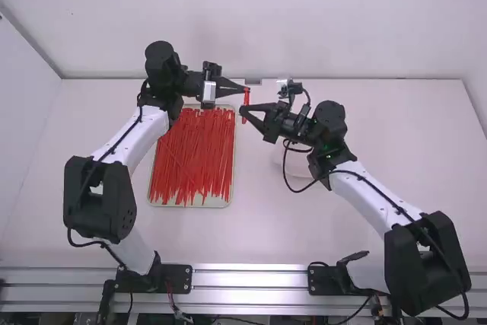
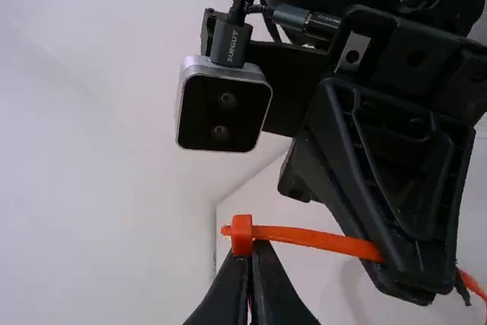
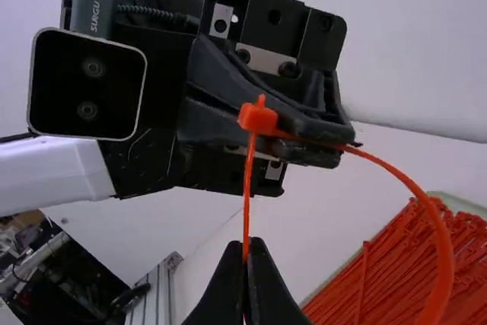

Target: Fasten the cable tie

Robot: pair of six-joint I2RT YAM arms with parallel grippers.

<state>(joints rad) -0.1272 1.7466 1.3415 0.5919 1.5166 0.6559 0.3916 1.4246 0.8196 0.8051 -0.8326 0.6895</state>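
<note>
Orange cable tie [image 3: 257, 116]: arching between both claws.
Left claw [image 2: 249, 260]: clamping its head, steadying it.
Right claw [image 3: 245, 253]: pinching the tail for pulling.

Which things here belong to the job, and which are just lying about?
In the job: tie; left hand and right hand, both shut on it.
Lying about: spare ties; tray under them.
</note>
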